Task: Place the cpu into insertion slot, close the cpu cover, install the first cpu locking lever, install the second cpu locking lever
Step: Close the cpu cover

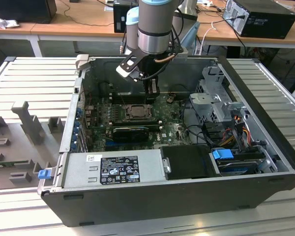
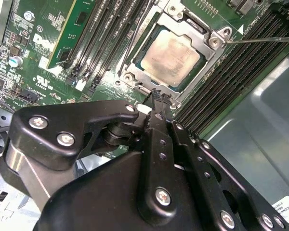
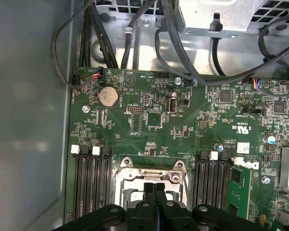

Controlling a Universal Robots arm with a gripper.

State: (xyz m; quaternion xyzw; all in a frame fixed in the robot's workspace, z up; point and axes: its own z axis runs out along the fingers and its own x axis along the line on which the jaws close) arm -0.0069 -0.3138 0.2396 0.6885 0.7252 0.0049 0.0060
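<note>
Gripper (image 2: 157, 96) fingers are pressed together with nothing between them that I can see. The tip is low, just beside the edge of the slot (image 1: 136, 110); I can't tell if it's touching. Cpu (image 2: 171, 55) sits in the slot and the cover (image 2: 185, 24) lies flat over it, so I count the first two steps done. One lever (image 2: 265, 39) juts out from the socket corner and looks unlatched to me. I can't tell about the other. I judge both lever steps not yet done.
</note>
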